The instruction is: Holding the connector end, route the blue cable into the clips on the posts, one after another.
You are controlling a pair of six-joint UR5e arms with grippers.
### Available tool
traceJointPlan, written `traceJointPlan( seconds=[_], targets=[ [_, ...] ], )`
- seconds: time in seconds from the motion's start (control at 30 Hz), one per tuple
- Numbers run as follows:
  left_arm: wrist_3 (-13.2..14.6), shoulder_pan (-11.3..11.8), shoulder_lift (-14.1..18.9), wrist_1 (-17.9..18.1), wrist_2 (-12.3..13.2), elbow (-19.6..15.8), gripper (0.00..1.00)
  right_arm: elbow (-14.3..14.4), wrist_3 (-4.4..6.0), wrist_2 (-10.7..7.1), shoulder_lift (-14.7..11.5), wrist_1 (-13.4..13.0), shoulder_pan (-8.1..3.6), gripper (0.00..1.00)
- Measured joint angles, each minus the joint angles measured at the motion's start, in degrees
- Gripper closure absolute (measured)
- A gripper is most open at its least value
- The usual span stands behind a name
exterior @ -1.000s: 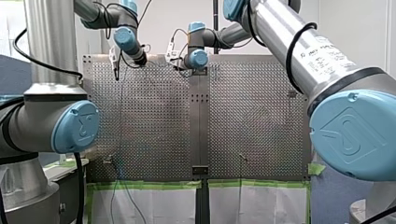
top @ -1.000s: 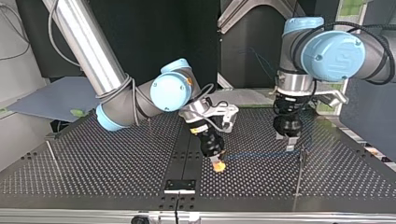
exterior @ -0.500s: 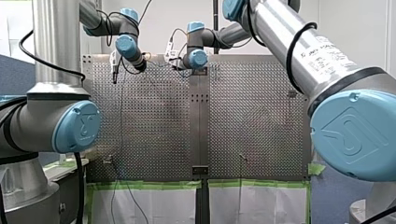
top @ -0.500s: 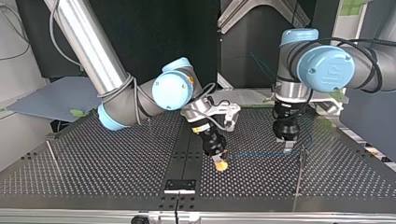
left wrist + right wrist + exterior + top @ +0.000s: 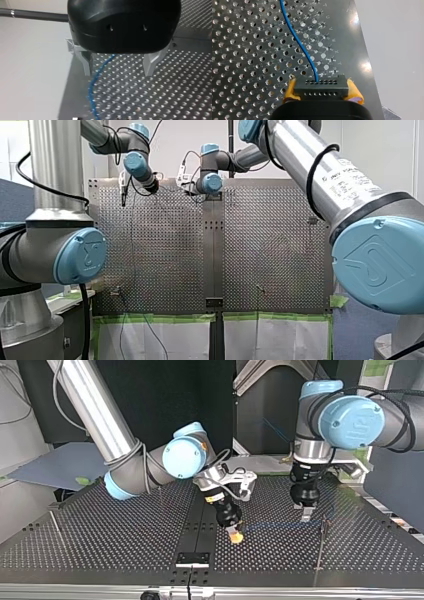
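My right gripper (image 5: pixel 322 91) pinches the connector (image 5: pixel 321 86) between yellow pads (image 5: pixel 290 91), and the cable (image 5: pixel 297 40) runs loose through my left gripper (image 5: pixel 118 68), fingers (image 5: pixel 86 63) spread, close to one; I fear it slips sideways and misses the post (image 5: pixel 320 545).

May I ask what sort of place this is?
Probably a robotics lab or test cell: my left arm and my right arm reach over a perforated table with a post; my right hand holds the connector of a blue cable.
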Motion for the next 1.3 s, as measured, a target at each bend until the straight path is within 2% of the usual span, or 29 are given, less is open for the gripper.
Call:
traceJointPlan(
  seconds=[0.23,0.5,0.87,1.3],
  targets=[
    [-0.7,0.2,0.5,0.5,-0.4,0.0,0.0,0.0,0.0,0.0,0.0,0.0,-0.1,1.0],
    [-1.3,1.1,0.4,3.0,-0.1,0.0,0.0,0.0,0.0,0.01,0.1,0.0,0.1,1.0],
    [-1.2,1.3,-2.5,3.7,1.3,0.0,0.0,0.0,0.0,-0.06,0.1,-0.1,0.22,1.0],
    [-2.0,0.3,-5.6,4.3,0.9,5.3,0.0,0.0,0.0,-0.06,0.1,-0.1,0.28,1.0]
  ],
)
